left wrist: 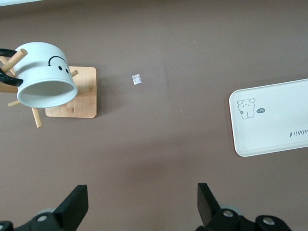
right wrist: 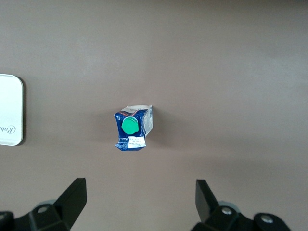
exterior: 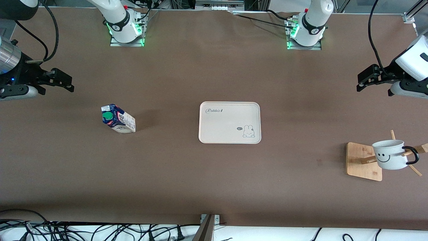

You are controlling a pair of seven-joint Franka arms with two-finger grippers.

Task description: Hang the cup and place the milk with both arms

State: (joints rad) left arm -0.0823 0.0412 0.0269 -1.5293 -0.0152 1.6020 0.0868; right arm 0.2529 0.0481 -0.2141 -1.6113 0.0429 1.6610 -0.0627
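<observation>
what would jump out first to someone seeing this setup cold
The smiley-faced cup already hanging on the wooden rack at the left arm's end. Then the white rabbit tray mid-table, with the milk standing toward the right arm's end. The left gripper and right gripper hover open, holding nothing.

A white tray (exterior: 229, 122) at the middle of the counter carries the cursive word "Rabbit" in one corner, and in the diagonally opposite corner a small line drawing of a rabbit with a tiny speech bubble whose lettering is too small to read. The blue and white milk (exterior: 118, 118) carton toward the right arm's end of the counter shows "1L" beside its green cap, while its other print cannot be read. The white cup (exterior: 389, 154) bears a black smiley face and no words.
</observation>
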